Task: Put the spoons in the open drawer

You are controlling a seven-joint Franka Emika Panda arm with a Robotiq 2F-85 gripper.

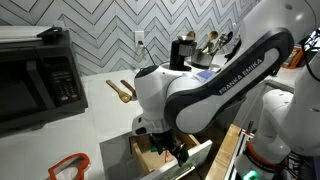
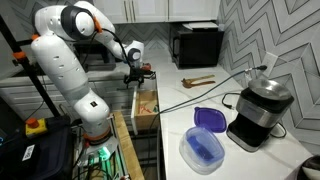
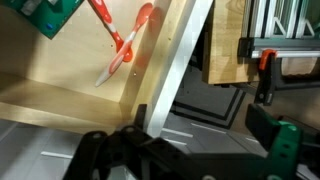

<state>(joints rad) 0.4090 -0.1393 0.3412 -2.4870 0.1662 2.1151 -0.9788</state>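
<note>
The arm (image 1: 215, 85) bends at the elbow and reaches low, wrist turned downward. The gripper (image 1: 178, 152) points down, its 2 fingers (image 3: 100, 158) spread apart in the wrist view.

The gripper (image 2: 137, 74) hangs just above the open drawer (image 2: 147, 112); its jaws stand fully open. Two wooden spoons (image 2: 197, 81) lie on the white counter (image 2: 180, 102), well apart from the jaws, with a black microwave (image 2: 197, 45) beyond them.

Item: lettering "FRANKA EMIKA", printed in white along the dark forearm of the robot arm (image 1: 232, 72). No other text is legible.
</note>
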